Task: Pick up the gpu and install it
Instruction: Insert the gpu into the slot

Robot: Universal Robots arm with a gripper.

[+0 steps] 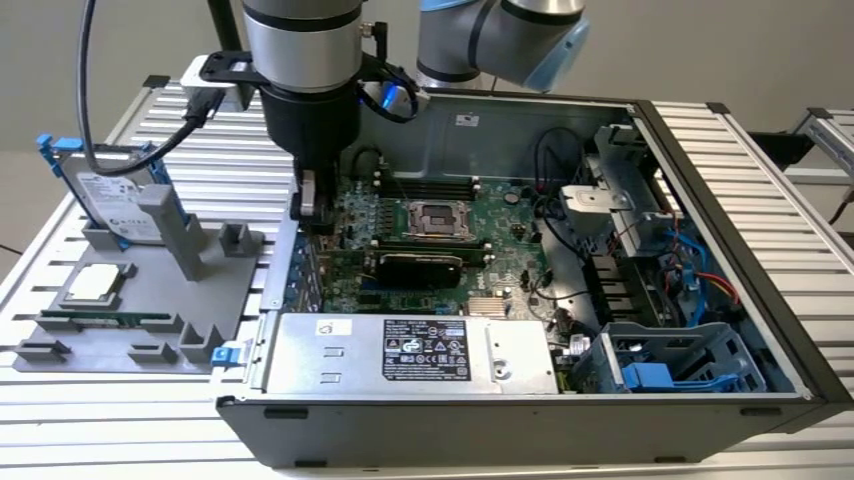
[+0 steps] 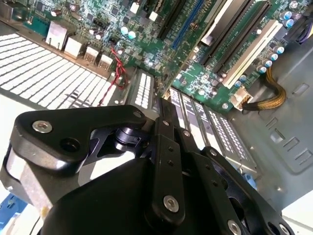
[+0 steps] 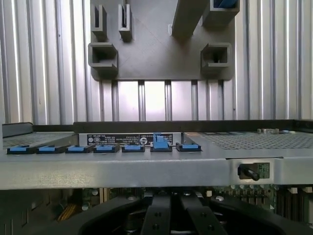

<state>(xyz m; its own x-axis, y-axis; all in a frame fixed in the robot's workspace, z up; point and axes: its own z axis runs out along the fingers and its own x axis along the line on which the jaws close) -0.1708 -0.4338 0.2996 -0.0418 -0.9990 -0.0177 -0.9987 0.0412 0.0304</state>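
The gpu (image 1: 420,268) shows as a black card standing on edge in the motherboard (image 1: 441,215), just in front of the processor socket, inside the open computer case (image 1: 534,440). My gripper (image 1: 314,212) hangs just inside the case wall on the exterior view's left, beside the card's end. Whether it touches the card I cannot tell. Its fingers look shut with nothing seen between them. In the second wrist view the gripper (image 2: 163,105) points at the row of slot covers (image 2: 142,91) along the board's edge. In the first wrist view the fingers (image 3: 157,218) sit below the case's rim.
A grey fixture (image 1: 174,300) on the exterior view's left carries a silver hard drive (image 1: 114,195), a processor chip (image 1: 94,283) and a memory stick (image 1: 107,320). The power supply (image 1: 414,350), a blue drive cage (image 1: 667,365) and loose cables (image 1: 694,260) crowd the case.
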